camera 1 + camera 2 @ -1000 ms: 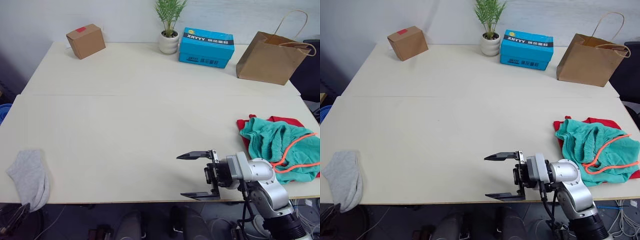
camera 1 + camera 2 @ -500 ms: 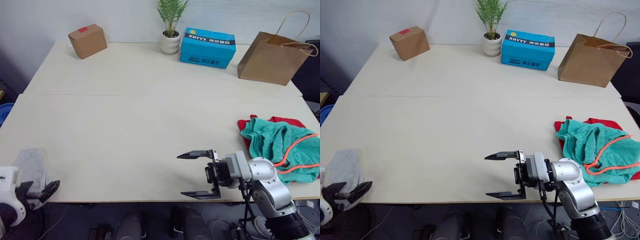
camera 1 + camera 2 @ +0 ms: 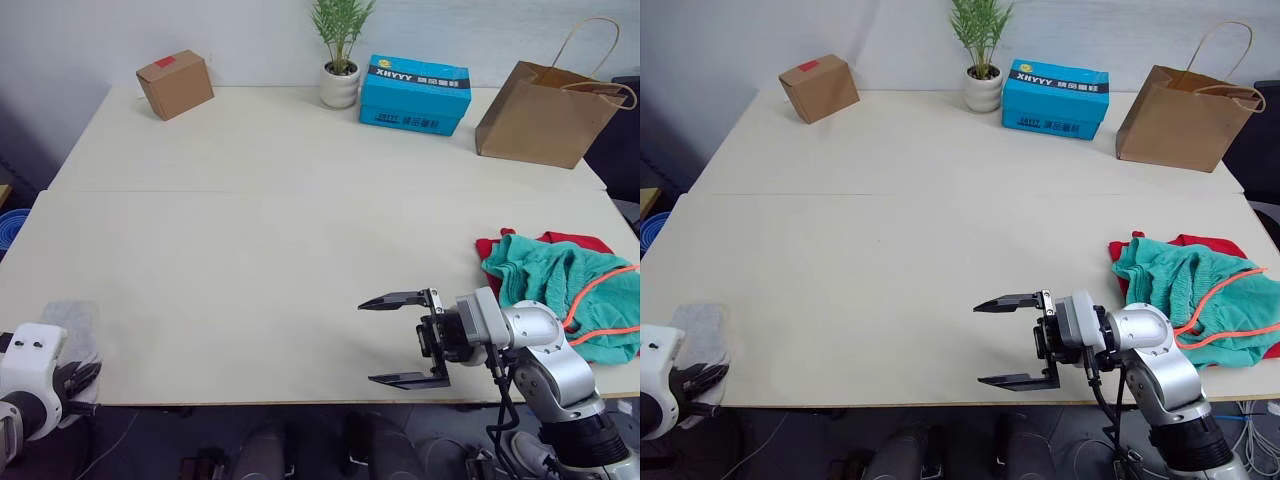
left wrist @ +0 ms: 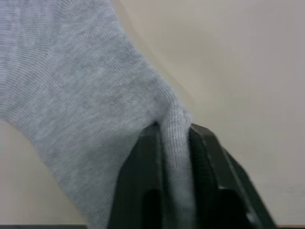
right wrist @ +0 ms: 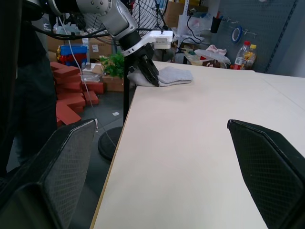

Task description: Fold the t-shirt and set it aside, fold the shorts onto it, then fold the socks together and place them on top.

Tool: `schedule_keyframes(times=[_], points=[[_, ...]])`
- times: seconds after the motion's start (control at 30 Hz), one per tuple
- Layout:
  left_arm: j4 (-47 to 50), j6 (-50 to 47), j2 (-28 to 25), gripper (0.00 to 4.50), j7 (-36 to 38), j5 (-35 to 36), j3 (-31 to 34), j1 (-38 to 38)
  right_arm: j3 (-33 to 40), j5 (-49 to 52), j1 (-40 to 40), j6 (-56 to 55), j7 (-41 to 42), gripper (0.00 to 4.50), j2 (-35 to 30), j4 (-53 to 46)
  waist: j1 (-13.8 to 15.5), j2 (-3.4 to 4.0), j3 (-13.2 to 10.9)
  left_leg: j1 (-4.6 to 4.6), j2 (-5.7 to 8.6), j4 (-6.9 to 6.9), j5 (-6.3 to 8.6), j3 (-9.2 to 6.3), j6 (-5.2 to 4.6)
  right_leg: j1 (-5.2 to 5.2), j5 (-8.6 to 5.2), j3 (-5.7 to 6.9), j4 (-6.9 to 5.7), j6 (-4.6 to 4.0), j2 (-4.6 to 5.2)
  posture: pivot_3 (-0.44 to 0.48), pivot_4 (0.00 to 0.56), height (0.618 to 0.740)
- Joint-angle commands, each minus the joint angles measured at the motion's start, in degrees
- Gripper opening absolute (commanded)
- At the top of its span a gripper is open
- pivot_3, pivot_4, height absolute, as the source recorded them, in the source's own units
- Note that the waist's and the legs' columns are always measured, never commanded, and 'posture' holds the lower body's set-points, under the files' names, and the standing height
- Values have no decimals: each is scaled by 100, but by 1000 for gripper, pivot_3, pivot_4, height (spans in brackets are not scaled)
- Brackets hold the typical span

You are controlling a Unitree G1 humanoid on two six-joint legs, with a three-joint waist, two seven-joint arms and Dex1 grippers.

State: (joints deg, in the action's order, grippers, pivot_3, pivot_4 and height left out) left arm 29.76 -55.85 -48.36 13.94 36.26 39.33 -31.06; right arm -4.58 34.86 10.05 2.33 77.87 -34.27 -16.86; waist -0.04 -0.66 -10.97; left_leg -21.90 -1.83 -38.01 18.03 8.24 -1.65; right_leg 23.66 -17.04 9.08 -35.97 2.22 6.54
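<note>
The left hand [image 4: 174, 143] had just come down and clamped onto the socks [image 4: 95, 109] at the counter [image 3: 250, 240] edge; the right hand [image 3: 400, 340] waited, fingers apart.

The pale surface [image 3: 250, 250] in front of me runs wide, with a seam across it. Along its far edge stand a small cardboard box [image 3: 175, 83], a potted plant [image 3: 339, 60], a blue carton [image 3: 415, 94] and a brown paper bag [image 3: 540, 112]. At my near right, the t-shirt [image 3: 560, 242] lies under the shorts [image 3: 560, 285]. At my near left corner the socks [image 3: 68, 322] rest at the edge.
</note>
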Motion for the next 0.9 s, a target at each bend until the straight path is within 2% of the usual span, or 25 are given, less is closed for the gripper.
schedule_keyframes(times=[0.03, 0.07, 0.17, 0.3, 0.37, 0.43, 0.5, 0.6, 0.77, 0.9], points=[[-432, 299, -218, 15, 473, -336, -230, 285, 119, 41, 98, -42, 1, 4500, -16, 5, 24, 6, -1, 1, 0, 0, 1, 0, -1, 0, 0, 0, -2, -1, 0, 0, 150, 740], [-521, 676, -347, 15, 800, -437, -384, 469, 154, 26, 147, -53, 10, 4500, -31, 75, 43, 8, -2, 1, 0, 0, 0, -1, -2, 0, 0, 0, -3, -2, 0, 0, 150, 740], [-684, 983, -633, 15, 1212, -650, -806, 988, 232, 16, 212, -68, 64, 4500, -89, 174, 136, 10, -4, 1, 0, 1, -1, -2, -4, 3, 3, 1, -4, -7, 0, 0, 150, 740], [-865, 1721, -780, 15, 1903, -906, -1838, 2130, 312, 1, 136, -73, 63, 4500, -182, 139, 161, 12, -5, -6, 4, 1, -7, -1, 8, 3, 5, 0, 1, -5, 5, 0, 150, 740], [-1135, 2550, -592, 15, 2791, -1315, -3141, 3478, 477, -93, 52, -135, -56, 4500, -271, 142, 192, 15, -7, -10, 5, 1, -7, 0, 6, 2, 7, 1, 4, 0, 5, 0, 150, 740], [-1453, 3209, -394, 15, 3560, -1724, -4147, 4395, 634, -184, -32, -187, -156, 4500, -354, 139, 198, 13, -6, -19, 12, -4, -17, 3, -1, 5, 13, 4, 3, 9, 6, 0, 150, 740], [-1805, 3846, -169, 15, 4253, -2086, -4882, 4977, 793, -268, -155, -254, -240, 4500, -453, 133, 148, 12, -5, -20, 16, -7, -35, 15, -32, 1, 20, -1, 4, 22, 4, 0, 150, 740], [-2591, 4872, 478, 15, 5050, -2590, -5830, 5858, 1094, -437, -523, -348, -334, 4500, -700, 89, 103, 11, -6, -19, 14, -6, -39, 34, -42, 0, 23, -7, 1, 28, -12, 0, 150, 740], [-3923, 6594, 1268, 15, 5866, -3191, -6572, 6675, 1638, -565, -1415, -418, -620, 4500, -929, -198, 144, 7, -7, -20, 4, -17, -50, 33, -35, 4, 22, -6, 8, 27, -30, 0, 150, 740], [-4603, 7119, 1603, 15, 5985, -3413, -6615, 6979, 1791, -692, -2036, -474, -913, 4500, -842, -483, 144, 7, -7, -14, 7, -25, -59, 23, -43, -1, 24, -7, -4, 26, -18, 0, 150, 740]])
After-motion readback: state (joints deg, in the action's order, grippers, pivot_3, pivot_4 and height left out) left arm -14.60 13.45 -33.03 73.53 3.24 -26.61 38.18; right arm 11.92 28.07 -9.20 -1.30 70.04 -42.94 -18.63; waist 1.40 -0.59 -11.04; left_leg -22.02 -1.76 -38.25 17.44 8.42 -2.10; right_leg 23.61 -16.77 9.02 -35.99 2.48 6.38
